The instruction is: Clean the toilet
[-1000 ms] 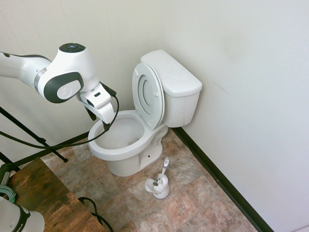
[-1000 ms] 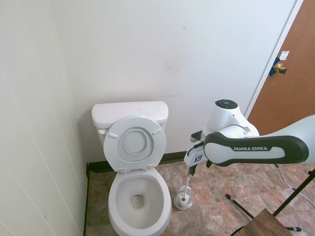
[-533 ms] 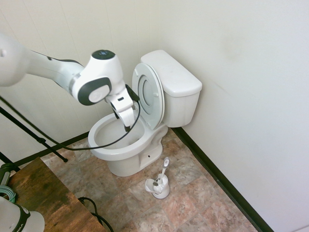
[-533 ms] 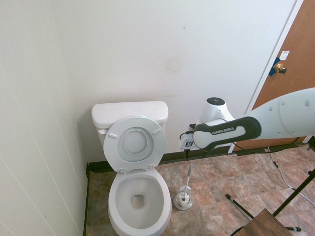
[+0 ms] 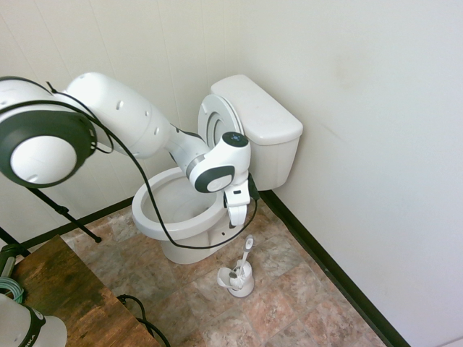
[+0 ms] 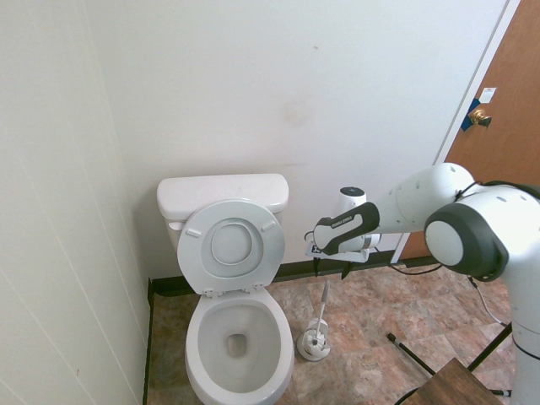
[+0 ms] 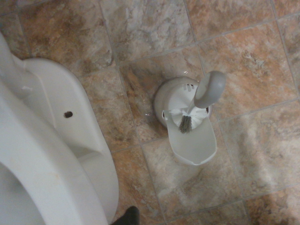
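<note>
Your white arm's gripper [image 5: 236, 219] hung jaws apart, holding nothing, pointing down above the small white brush holder [image 5: 237, 279] (its thin-handled brush [image 6: 321, 306] upright inside) on the brown stone-tile floor [image 7: 243, 56]. Just beside it stood the glossy white ceramic toilet [image 6: 236, 337], lid raised against its tank.

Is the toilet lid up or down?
Up. The toilet lid and ring seat stand raised against the tank; the bowl is open.
</note>
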Robot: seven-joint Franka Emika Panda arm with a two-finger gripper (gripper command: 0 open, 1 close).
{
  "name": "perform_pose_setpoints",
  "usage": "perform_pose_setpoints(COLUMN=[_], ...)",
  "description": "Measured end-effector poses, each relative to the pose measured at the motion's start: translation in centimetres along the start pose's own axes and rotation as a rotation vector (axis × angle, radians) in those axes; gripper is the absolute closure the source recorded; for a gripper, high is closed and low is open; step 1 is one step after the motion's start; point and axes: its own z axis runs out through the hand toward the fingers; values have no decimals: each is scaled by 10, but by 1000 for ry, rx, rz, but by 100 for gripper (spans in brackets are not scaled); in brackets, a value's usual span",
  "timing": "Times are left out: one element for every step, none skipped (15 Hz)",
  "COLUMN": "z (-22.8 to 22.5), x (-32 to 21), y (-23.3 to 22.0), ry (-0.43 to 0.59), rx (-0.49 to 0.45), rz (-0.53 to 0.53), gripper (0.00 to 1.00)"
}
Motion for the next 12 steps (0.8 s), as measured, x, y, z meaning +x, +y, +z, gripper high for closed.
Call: perform_pose_setpoints(z=[11, 20, 28, 40, 40, 43, 47, 53, 59, 66, 74, 80], x=[7, 17, 29, 46, 47, 49, 51, 53, 56, 59, 62, 63], y=[-8, -14, -19, -29, -32, -34, -35, -36, -37, -38, -38, -40], ry=[-12, -18, -20, -15, -18, -20, -19, -17, -17, -20, -20, -19], rx=[-15, -28, -38, -47, -46, -46, -46, -49, -51, -53, -56, -57], rz=[19, 37, 57, 83, 85, 92, 102, 115, 129, 143, 156, 168], gripper=[0, 0, 0, 0, 0, 0, 0, 0, 0, 0, 0, 0])
